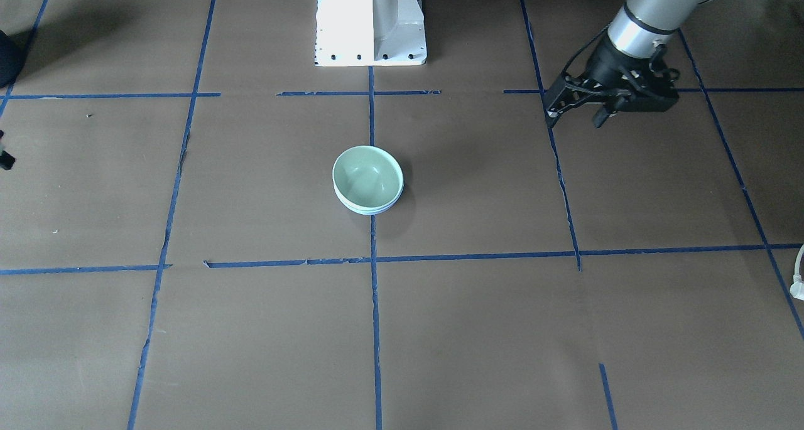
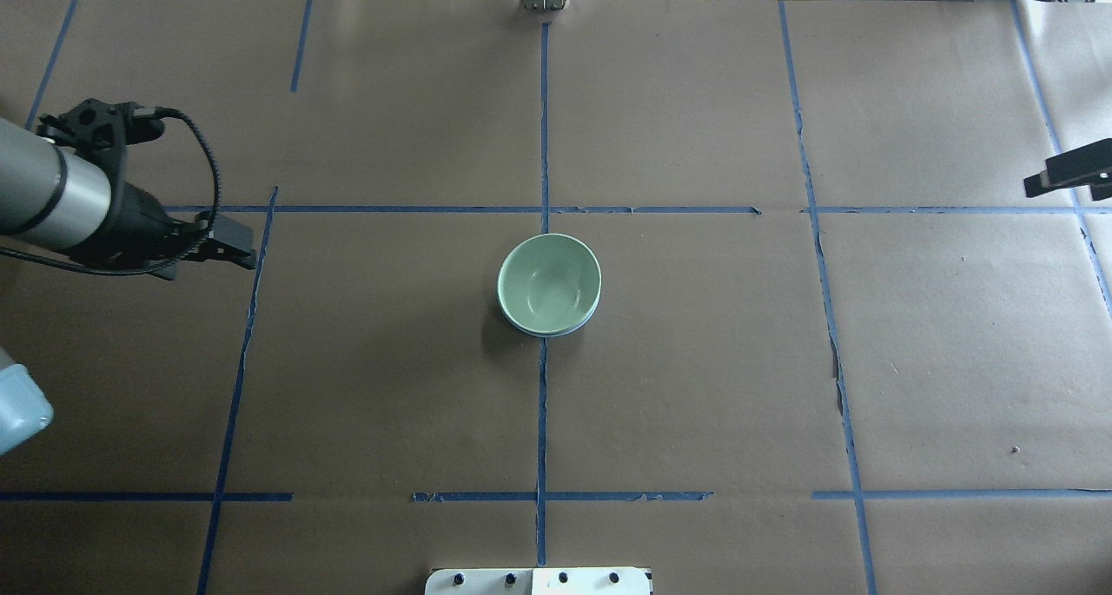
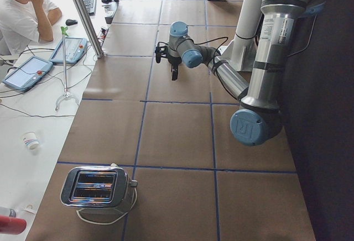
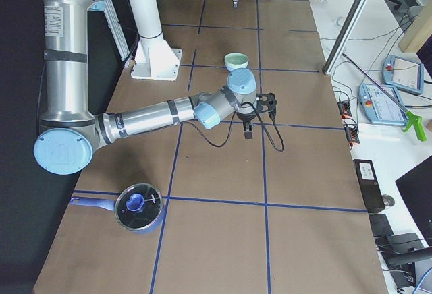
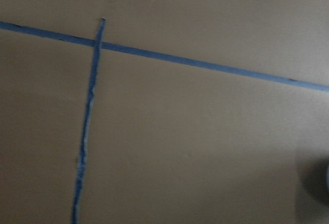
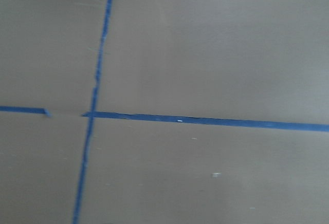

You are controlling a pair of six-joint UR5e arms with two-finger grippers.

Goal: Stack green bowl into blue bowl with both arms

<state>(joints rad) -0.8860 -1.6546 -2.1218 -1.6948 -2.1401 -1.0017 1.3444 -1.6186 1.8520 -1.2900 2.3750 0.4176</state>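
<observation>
The green bowl (image 1: 367, 177) sits nested inside the blue bowl (image 1: 372, 211) at the table's centre. Only a thin pale blue rim of the blue bowl shows under it. In the overhead view the green bowl (image 2: 547, 282) again covers the blue bowl (image 2: 569, 329). My left gripper (image 1: 575, 117) hangs open and empty above the table, well off to its own side of the bowls, and shows in the overhead view (image 2: 236, 249). My right gripper (image 2: 1064, 176) is at the far edge on the other side, only partly visible. It is open.
The white pedestal base (image 1: 370, 22) stands behind the bowls. A toaster (image 3: 99, 186) sits at the table's left end. A blue lidded pot (image 4: 138, 206) sits at the right end. An operator (image 3: 22, 9) sits beside the table. Blue tape lines cross the brown table.
</observation>
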